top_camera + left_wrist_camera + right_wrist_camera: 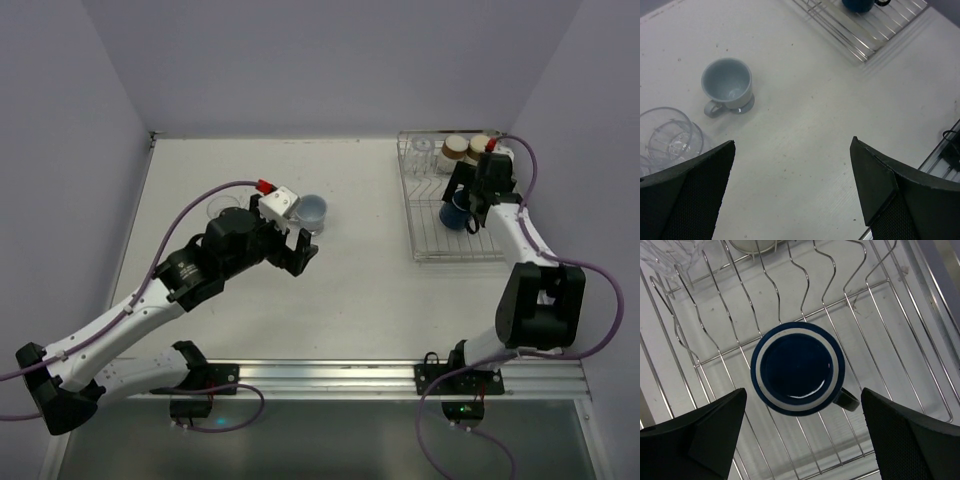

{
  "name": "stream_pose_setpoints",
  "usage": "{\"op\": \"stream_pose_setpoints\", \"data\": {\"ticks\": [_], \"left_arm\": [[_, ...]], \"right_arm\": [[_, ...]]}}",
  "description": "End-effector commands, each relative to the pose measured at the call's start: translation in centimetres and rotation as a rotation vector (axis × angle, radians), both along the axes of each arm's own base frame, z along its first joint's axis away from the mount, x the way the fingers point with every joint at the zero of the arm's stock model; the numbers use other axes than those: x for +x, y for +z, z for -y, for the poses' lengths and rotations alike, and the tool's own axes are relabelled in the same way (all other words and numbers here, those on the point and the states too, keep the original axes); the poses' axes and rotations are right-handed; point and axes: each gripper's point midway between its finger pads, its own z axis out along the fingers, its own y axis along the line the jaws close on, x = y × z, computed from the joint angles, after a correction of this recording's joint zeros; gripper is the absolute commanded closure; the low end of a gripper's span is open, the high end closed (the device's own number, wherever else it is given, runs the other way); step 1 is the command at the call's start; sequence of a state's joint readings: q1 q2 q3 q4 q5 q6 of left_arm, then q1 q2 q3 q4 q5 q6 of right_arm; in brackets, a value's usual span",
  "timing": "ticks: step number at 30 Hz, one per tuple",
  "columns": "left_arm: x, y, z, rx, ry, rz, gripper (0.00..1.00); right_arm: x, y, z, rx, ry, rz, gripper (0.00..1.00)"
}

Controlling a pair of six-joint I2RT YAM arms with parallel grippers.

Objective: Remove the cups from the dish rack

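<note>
The dish rack (412,205) stands at the far right of the table. A dark blue mug (453,214) sits upside down in it, with two cream cups (456,149) and a clear glass (424,151) at its far end. My right gripper (464,207) hovers open over the mug (797,367), its fingers apart on either side and touching nothing; the handle (846,399) points right. My left gripper (300,250) is open and empty above bare table (792,142). A pale blue cup (727,85) and clear glasses (670,135) stand on the table beyond it.
The rack's wavy wire dividers (805,285) rise just behind the mug. Purple cables trail from both arms. A metal rail (330,372) runs along the near table edge. Walls close in the table on the left, back and right.
</note>
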State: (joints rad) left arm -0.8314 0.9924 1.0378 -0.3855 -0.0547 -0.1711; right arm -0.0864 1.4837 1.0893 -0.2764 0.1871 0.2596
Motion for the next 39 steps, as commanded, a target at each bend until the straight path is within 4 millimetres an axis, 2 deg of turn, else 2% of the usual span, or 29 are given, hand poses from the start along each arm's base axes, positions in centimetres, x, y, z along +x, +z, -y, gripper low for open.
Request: {"op": "stream_pose_setpoints", "data": {"ticks": [1,5,9,14,20,22,23,24,27,28,31,32,34,35,39], "left_arm": [[0.5,0.7,0.1,-0.022,-0.006,0.076,0.0],[0.1,0.0,0.4,-0.026,-0.034,0.066,0.0],[-0.1,0.0,0.4,-0.033,-0.043,0.066,0.0],[-0.1,-0.2,0.6,-0.032,-0.051,0.062,0.0],[0.0,-0.4,0.8,-0.03,-0.05,0.058,0.0],[0.0,-0.4,0.8,-0.03,-0.051,0.053,0.0],[0.0,-0.4,0.9,-0.032,-0.053,0.052,0.0],[0.0,-0.3,1.0,-0.035,-0.054,0.05,0.0],[-0.3,-0.2,1.6,-0.057,-0.08,0.033,0.0],[-0.4,0.2,1.9,-0.071,-0.089,0.035,0.0],[-0.8,1.0,2.7,-0.111,-0.121,0.015,0.0],[-0.9,1.3,3.0,-0.132,-0.128,0.006,0.0],[-1.3,2.1,3.7,-0.174,-0.158,-0.007,0.0],[-1.6,2.4,4.1,-0.189,-0.175,-0.017,0.0],[-2.4,3.7,6.0,-0.292,-0.252,-0.049,0.0]], "right_arm": [[2.2,0.3,0.2,-0.035,0.061,-0.027,0.01],[3.0,-0.7,-0.6,-0.004,0.109,-0.071,0.01],[3.2,-2.1,0.4,-0.045,0.086,-0.117,0.01],[3.7,-4.1,0.4,-0.03,0.079,-0.165,0.01],[4.2,-4.3,0.6,-0.032,0.066,-0.17,0.01],[4.5,-4.5,0.7,-0.034,0.065,-0.178,0.09],[4.5,-4.6,0.8,-0.031,0.057,-0.183,0.17],[4.5,-4.5,0.8,-0.03,0.05,-0.185,0.35],[4.6,-3.1,0.8,-0.022,0.025,-0.133,0.56],[4.5,-1.5,0.8,-0.023,0.016,-0.091,0.66],[4.6,1.6,0.6,0.001,-0.011,0.007,0.71],[4.4,3.9,0.1,0.031,-0.006,0.074,0.74],[4.1,5.9,-0.8,0.07,0.01,0.153,0.78],[3.6,7.9,-1.7,0.111,0.032,0.223,0.78],[1.6,11.0,-4.1,0.222,0.095,0.349,0.79]]}}
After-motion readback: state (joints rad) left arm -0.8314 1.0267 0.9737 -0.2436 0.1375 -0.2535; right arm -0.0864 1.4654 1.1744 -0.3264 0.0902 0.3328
